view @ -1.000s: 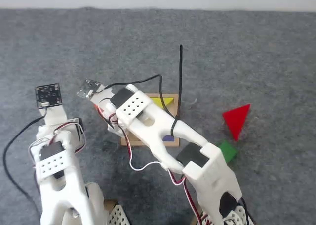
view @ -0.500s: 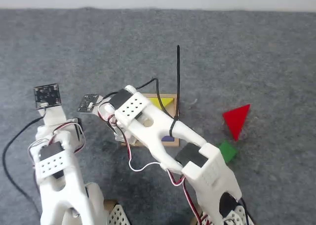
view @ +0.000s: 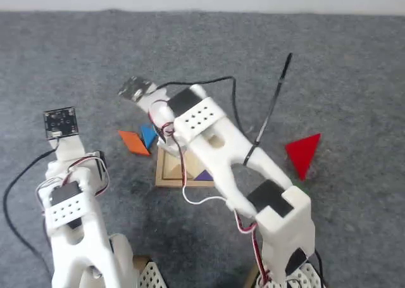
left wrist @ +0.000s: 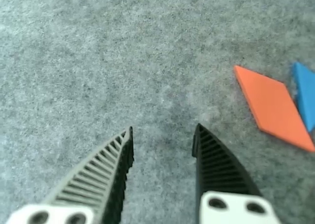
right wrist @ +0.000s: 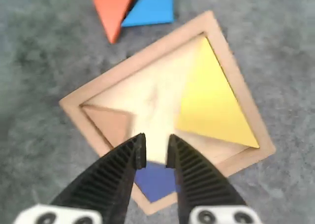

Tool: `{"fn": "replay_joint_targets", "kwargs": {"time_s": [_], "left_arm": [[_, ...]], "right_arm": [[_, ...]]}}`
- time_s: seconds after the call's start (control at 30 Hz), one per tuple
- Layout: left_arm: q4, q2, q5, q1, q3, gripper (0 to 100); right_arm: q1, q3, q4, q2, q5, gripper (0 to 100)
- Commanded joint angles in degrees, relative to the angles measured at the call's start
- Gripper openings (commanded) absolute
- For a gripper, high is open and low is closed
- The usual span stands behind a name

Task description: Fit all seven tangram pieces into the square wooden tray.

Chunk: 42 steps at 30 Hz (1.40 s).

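The square wooden tray is seen lying flat on the grey carpet between the two arms, partly covered in the high view by the right arm. A pale raised rim is shown around a light wood floor. Three pieces are seated inside: a large yellow triangle along one side, a tan triangle at a neighbouring corner, and a dark blue piece at the corner nearest the right gripper. That gripper is held above the tray floor, its jaws parted by only a narrow slit, with nothing gripped. An orange parallelogram and a blue triangle are left touching each other on the carpet just beside the tray. A red triangle is seen well apart on the other side. The left gripper is half open over bare carpet, near the orange piece, with nothing held.
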State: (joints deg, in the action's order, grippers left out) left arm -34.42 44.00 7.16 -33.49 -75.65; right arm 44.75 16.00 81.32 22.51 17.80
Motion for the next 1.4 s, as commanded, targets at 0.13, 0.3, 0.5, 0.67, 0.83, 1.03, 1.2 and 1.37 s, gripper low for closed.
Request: {"fn": "replay_joint_targets", "kwargs": {"time_s": [0.13, 0.3, 0.5, 0.67, 0.83, 1.03, 1.2, 1.37], "left_arm": [[1.41, 1.85, -0.7, 0.0, 2.15, 18], [1.41, 1.85, -0.7, 0.0, 2.15, 18], [1.41, 1.85, -0.7, 0.0, 2.15, 18], [1.41, 1.85, -0.7, 0.0, 2.15, 18], [1.41, 1.85, -0.7, 0.0, 2.15, 18], [1.41, 1.85, -0.7, 0.0, 2.15, 18], [1.41, 1.85, -0.7, 0.0, 2.15, 18], [1.41, 1.85, -0.7, 0.09, 2.15, 18]], "right_arm": [[3.21, 2.55, -4.62, 8.4, -2.37, 23.3], [5.41, 2.55, -6.02, 9.1, -2.37, 19.8], [3.38, 2.55, -9.1, 10.24, -4.31, 6.3], [-0.48, 2.64, -9.19, 10.15, -4.31, 4.8], [-1.36, 5.89, -6.46, 10.07, -4.4, 4.6], [-1.27, 9.05, -2.77, 5.76, -7.74, 3.2], [-0.66, 6.42, -2.68, 1.45, -8.09, 3.0], [0.31, 3.34, -6.64, 4.26, -7.91, 10.4]]}}
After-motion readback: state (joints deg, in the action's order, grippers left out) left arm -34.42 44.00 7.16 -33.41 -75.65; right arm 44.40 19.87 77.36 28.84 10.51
